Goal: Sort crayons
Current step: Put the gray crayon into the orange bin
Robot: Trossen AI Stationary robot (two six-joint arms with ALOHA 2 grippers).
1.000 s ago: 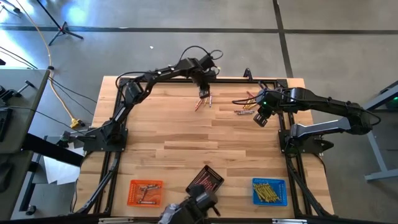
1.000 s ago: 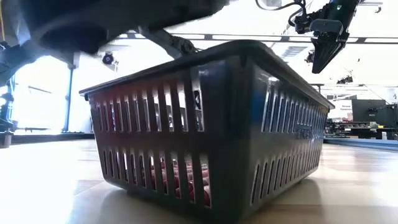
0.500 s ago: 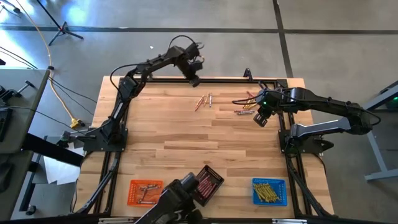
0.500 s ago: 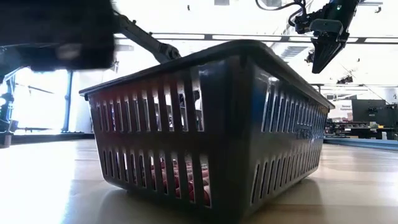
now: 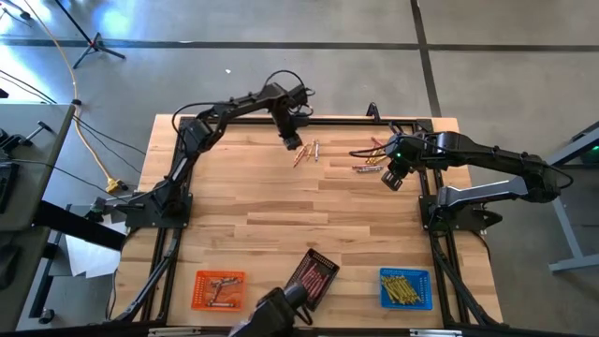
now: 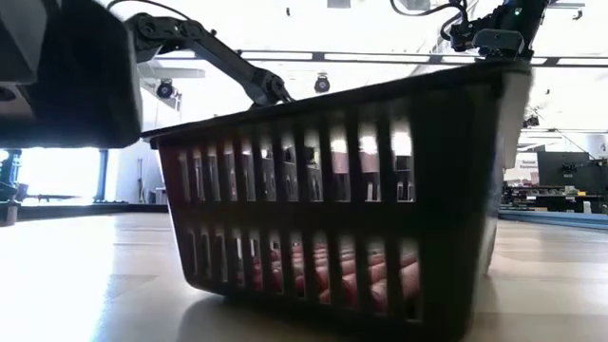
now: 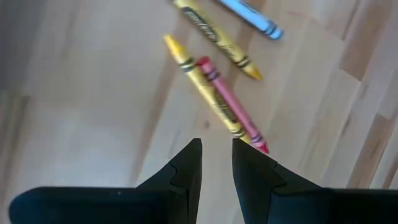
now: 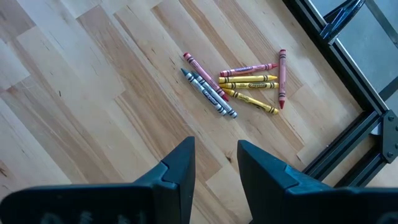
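Two loose crayons, one yellow (image 7: 200, 84) and one red (image 7: 231, 106), lie side by side on the wooden table near its far edge (image 5: 301, 155). My left gripper (image 5: 293, 142) hovers just beside and above them, pointing steeply down, its fingers (image 7: 216, 149) a narrow gap apart with nothing between. Farther right lies a cluster of several crayons (image 8: 249, 82) (image 5: 367, 161). My right gripper (image 5: 391, 180) waits above it, open (image 8: 216, 155) and empty. Another yellow crayon (image 7: 217, 34) and a blue one (image 7: 252, 14) lie beyond the pair.
Three trays stand along the near edge: orange (image 5: 219, 288), black (image 5: 312, 276) holding reddish crayons (image 6: 323, 275), and blue (image 5: 405, 287) with yellow ones. A dark blurred shape (image 5: 273, 316) sits beside the black tray. A black metal frame (image 5: 412, 122) edges the table.
My left gripper rose from over the two crayons toward the far edge, then came back down beside them, rolling as it went. The crayons stayed where they lay. The black tray has turned about near the front edge while the dark shape moved beside it.
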